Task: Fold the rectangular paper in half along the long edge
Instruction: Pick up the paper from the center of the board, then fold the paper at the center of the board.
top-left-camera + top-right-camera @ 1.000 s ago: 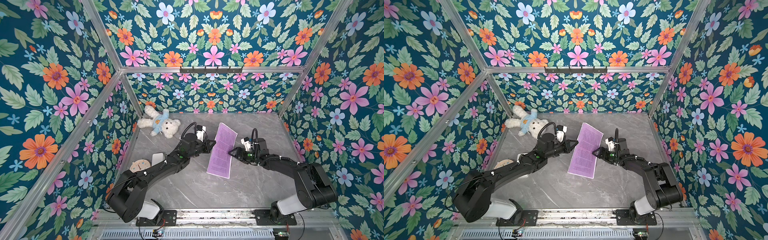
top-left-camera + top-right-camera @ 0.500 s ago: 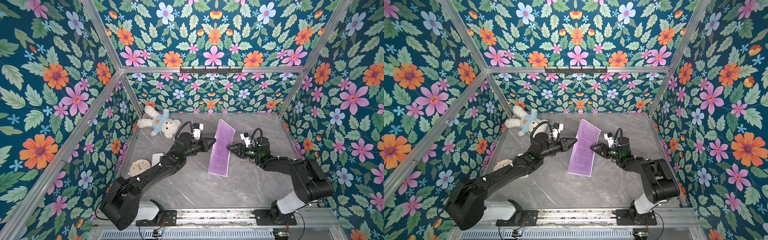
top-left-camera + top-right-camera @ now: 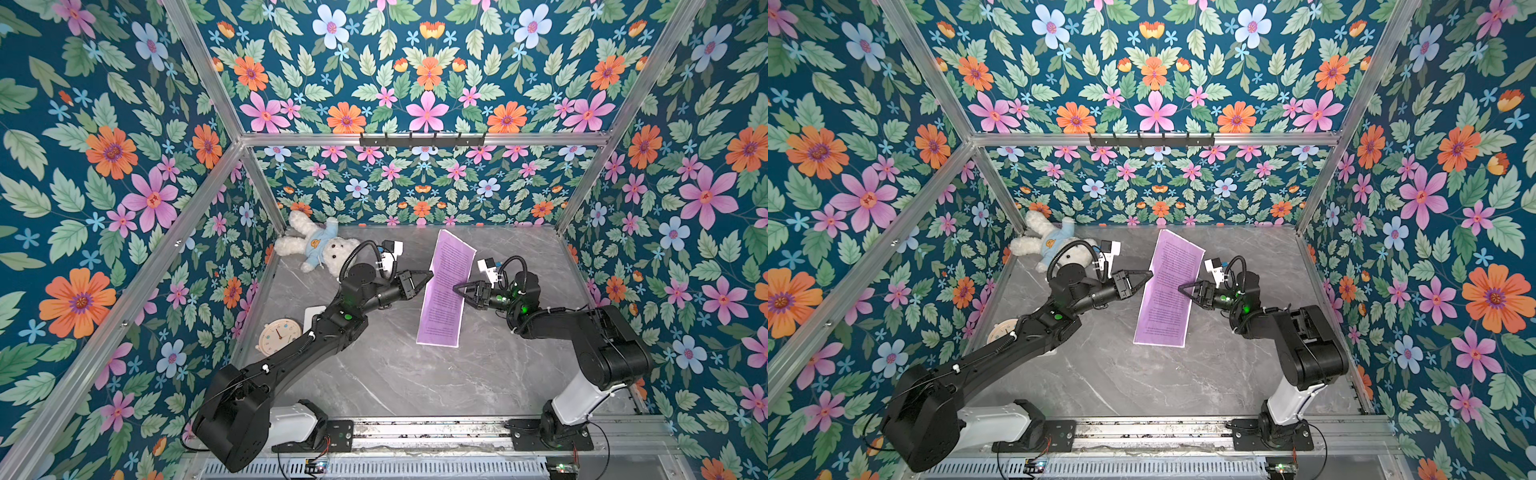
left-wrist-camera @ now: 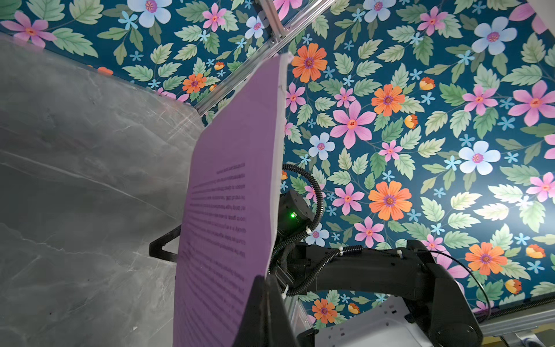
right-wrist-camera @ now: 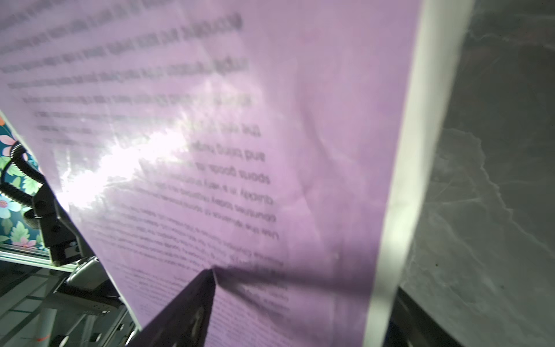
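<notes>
1. Along the lower edge of both top views a metal rail [image 3: 415, 430] is seen, with both arm bases bolted to it. Anything nearer is cut off by the frame.
2. Beyond it the grey marbled table [image 3: 407, 386] is left bare across the lower centre, so open room lies between the two arms.
3. At centre left a round clock [image 3: 277, 336] and a flat white object [image 3: 314, 312] are partly hidden by the left arm; the white object cannot be identified.
4. At the centre the rectangular paper [image 3: 444, 299] is held steeply tilted, with its near short edge clear of the table.
5. The left gripper [image 3: 424, 277] is clamped on the sheet's left long edge; in the left wrist view a finger [image 4: 264, 312] is seen pressed against it.
6. The right gripper [image 3: 459, 287] is set at the sheet's right side with its jaws apart. In the blurred right wrist view one finger is seen as a dark shape through the paper [image 5: 270, 120], so the sheet seems to lie between them.
7. At upper left of the floor a teddy bear [image 3: 320, 249] is laid, well apart from the paper.
8. Floral walls [image 3: 415, 183] close the far end, near the sheet's far corner.
</notes>
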